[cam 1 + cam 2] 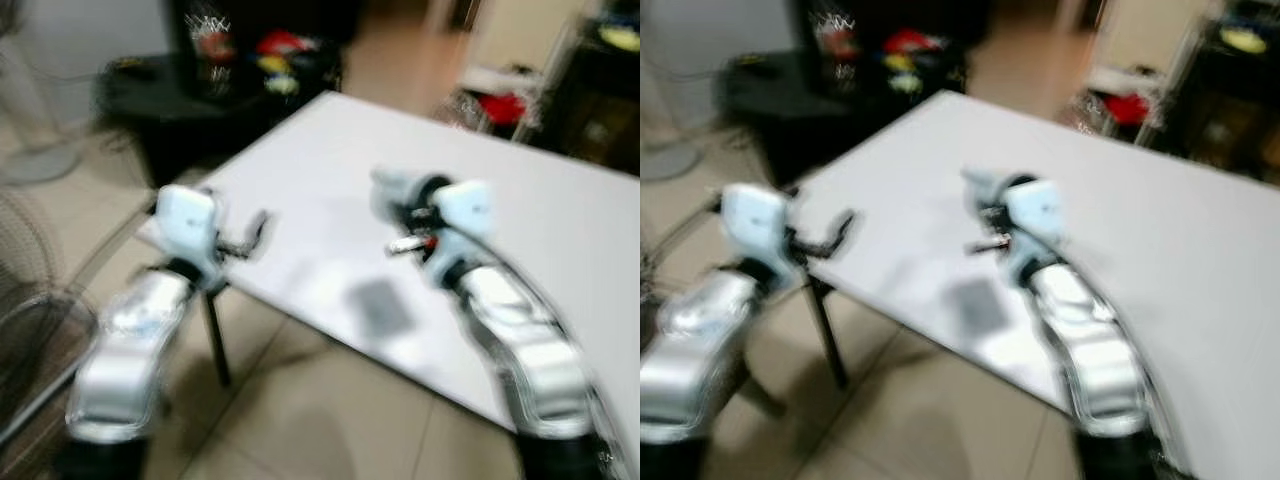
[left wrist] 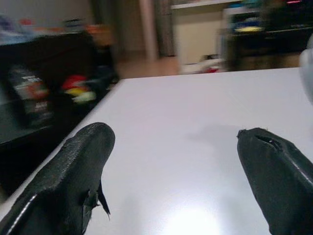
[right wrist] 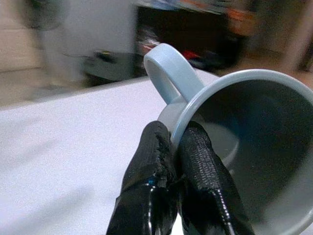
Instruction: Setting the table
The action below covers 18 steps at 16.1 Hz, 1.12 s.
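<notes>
Gripping a pale blue mug (image 3: 234,142) by its rim, the right gripper (image 3: 177,147) hangs over the white table (image 1: 560,230), its two black fingers (image 3: 151,161) clenched together with the mug's wall pinched between them just beside the handle; the mug tips on its side, its mouth turned toward the wrist camera, and it looks empty inside. From the head views, which are blurred, the mug reads as a light shape at the front of the right arm, held above the near middle of the tabletop, with a dim shadow on the surface below it; whether it touches the table I cannot tell, though it seems to be held clear. The left gripper (image 2: 176,171) sits at the table's near left corner with its fingers spread wide apart and nothing between them, the bare tabletop stretching ahead of it. As for progress, the job seems barely begun: no plate, cutlery or cup stands on the table so far as the blur allows, and the mug is in hand, not set down. What remains, by my reckoning, is to right the mug, place it on the surface, let go, and fetch whatever else the setting needs from elsewhere in the room
</notes>
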### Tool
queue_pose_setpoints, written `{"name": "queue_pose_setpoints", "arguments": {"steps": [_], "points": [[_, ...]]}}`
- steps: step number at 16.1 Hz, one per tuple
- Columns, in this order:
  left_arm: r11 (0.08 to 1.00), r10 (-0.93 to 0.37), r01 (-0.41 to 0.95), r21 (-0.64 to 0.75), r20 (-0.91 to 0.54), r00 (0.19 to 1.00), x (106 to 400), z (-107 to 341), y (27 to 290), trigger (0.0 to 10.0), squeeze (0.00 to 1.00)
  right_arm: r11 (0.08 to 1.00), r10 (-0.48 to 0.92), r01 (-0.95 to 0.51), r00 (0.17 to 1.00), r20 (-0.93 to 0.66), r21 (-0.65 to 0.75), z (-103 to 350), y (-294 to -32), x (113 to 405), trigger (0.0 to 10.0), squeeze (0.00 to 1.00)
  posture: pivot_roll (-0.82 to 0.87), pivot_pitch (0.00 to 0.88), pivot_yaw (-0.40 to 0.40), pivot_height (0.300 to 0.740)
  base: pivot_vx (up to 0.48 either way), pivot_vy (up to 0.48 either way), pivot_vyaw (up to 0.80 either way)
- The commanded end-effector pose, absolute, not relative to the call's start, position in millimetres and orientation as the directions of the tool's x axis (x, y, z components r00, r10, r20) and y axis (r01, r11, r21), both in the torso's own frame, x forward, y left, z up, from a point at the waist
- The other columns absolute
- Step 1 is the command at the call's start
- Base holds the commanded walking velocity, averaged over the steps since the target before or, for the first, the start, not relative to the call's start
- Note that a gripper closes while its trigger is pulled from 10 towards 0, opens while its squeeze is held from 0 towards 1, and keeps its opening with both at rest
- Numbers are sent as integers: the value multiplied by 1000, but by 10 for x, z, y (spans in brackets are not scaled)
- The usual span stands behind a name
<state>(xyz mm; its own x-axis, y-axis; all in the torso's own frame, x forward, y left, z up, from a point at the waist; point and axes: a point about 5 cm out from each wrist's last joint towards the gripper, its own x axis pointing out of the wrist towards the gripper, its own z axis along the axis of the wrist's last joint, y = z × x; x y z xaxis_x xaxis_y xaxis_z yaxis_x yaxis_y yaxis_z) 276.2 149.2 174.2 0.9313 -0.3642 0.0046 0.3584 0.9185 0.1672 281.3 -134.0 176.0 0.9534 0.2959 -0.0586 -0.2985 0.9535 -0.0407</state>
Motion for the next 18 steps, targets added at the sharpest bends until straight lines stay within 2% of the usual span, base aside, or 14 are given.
{"name": "queue_pose_setpoints", "arguments": {"steps": [1,3,6,9,11,12,13,14,16,18], "points": [[926,-335,327,187,15,942,2748,1786,1615,10000,0,939,341,-342,940,-30,-39,1825,-1251,2823,10000,0,135,0,-41,740,337,0,0],[932,-313,307,193,1,950,2761,1740,1668,10000,0,932,356,-358,934,-40,-62,1832,-1242,2840,10000,0,138,0,-36,740,341,0,0],[922,-344,335,194,14,939,2773,1774,1608,10000,0,924,370,-373,927,-54,-79,1836,-1242,2880,10000,0,136,0,-51,740,345,0,0],[903,-383,373,214,9,924,2773,1797,1574,10000,0,850,490,-504,863,-123,-150,1842,-1229,2937,10000,0,146,0,-50,740,220,0,0],[858,-454,449,250,-42,890,2783,1794,1589,10000,0,740,593,-626,780,-198,-247,1887,-1267,3090,10000,0,128,0,-21,740,0,0,0],[844,-472,469,259,-55,880,2794,1796,1579,10000,0,720,612,-647,763,-209,-252,1912,-1292,3130,10000,0,137,0,-25,740,0,0,0],[806,-521,520,283,-77,850,2795,1815,1561,10000,0,662,650,-697,717,-252,-275,1923,-1311,3180,10000,0,137,0,-27,740,0,0,0],[767,-565,569,297,-107,818,2802,1826,1556,10000,0,593,673,-736,676,-300,-328,1932,-1330,3248,10000,0,127,0,-15,740,0,0,0],[658,-632,673,337,-238,737,2828,1804,1575,10000,0,359,709,-841,527,-469,-404,1999,-1365,3455,10000,0,143,0,-9,740,0,0,0],[609,-672,723,326,-272,689,2809,1822,1601,10000,0,243,689,-885,446,-571,-397,2002,-1373,3569,10000,0,142,0,-1,740,0,0,0]]}}
